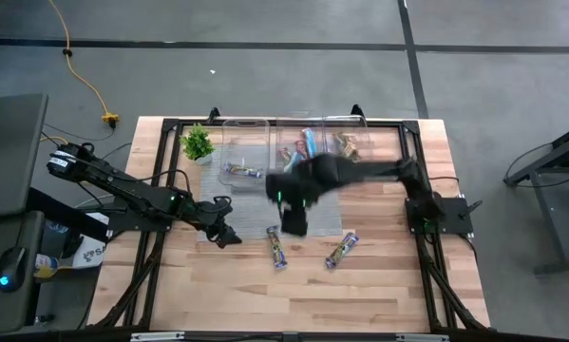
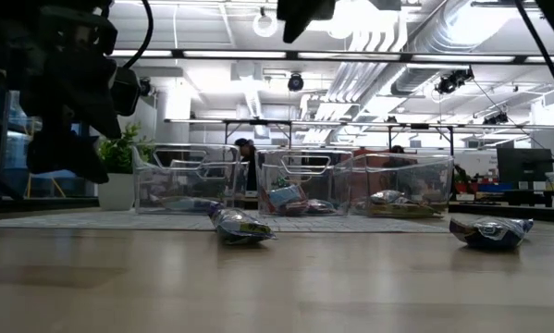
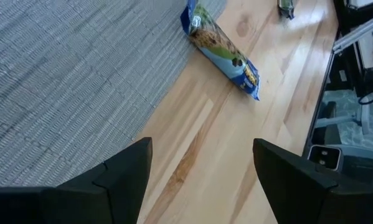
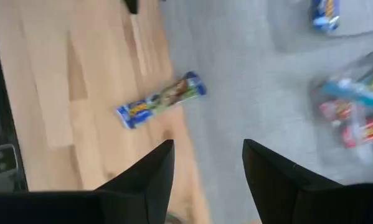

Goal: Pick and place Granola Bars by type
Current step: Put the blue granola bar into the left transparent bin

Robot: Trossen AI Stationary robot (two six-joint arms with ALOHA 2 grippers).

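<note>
Two blue-wrapped shiny granola bars lie loose on the bare light-wood tabletop near the front edge: one (image 1: 277, 247) at the grey woven mat's front border, the other (image 1: 342, 249) just right of it, well apart from the bins, so likely still to sort. Left gripper (image 1: 224, 232) hovers low over the mat's front-left corner, fingers spread wide, holding nothing, aimed toward the nearer bar (image 3: 221, 53). Right gripper (image 1: 293, 220) hangs above mid-mat, jaws parted and empty; its camera sees that bar (image 4: 161, 100) below. Toward the back edge, three clear plastic rectangular tubs: left tub (image 1: 245, 147) holds a blue bar, middle (image 1: 298, 142) and right (image 1: 349, 140) hold sorted bars. Small green leafy plant (image 1: 198, 143) stands at back-left.
</note>
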